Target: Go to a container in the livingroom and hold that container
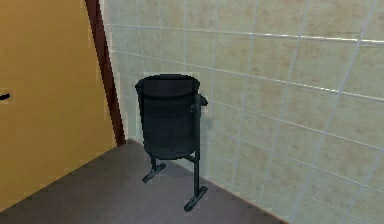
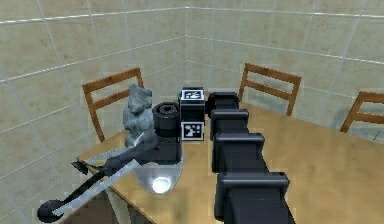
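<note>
A dark, round bin (image 1: 170,112) on a thin-legged stand sits on the floor against the tiled wall, in the middle of the forward view. In the arm side view the dark arm (image 2: 240,160) reaches out over a wooden table (image 2: 325,150), with two white marker squares (image 2: 192,98) at its far end. Left of them is the gripper's dark body, and its thin grey fingers (image 2: 95,178) trail down past the table's corner, gripper (image 2: 65,190). A grey figurine (image 2: 138,108) and a pale glossy round thing (image 2: 160,180) stand by the gripper. I cannot tell whether it holds anything.
An orange door (image 1: 45,95) in a dark red frame fills the forward view's left, with dark floor (image 1: 90,195) before the bin. Wooden chairs (image 2: 110,95) (image 2: 270,85) (image 2: 366,108) stand round the table, close to tiled walls.
</note>
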Controlling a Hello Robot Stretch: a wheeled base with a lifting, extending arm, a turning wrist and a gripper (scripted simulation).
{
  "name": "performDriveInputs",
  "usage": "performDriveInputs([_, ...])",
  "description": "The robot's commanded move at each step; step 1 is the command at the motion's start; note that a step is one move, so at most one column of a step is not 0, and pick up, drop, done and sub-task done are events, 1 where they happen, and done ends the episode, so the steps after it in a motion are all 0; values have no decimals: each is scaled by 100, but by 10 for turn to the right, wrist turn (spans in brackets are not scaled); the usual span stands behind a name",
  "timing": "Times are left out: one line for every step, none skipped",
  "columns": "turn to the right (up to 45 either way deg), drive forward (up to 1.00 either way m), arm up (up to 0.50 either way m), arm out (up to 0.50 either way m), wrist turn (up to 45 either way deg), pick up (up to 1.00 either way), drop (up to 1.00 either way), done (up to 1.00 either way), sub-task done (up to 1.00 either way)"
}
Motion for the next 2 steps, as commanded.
performDriveInputs([0, 0, 0, 0, 450, 0, 0, 0, 0])
performDriveInputs([0, 0, 0, 0, 150, 0, 0, 0, 0])
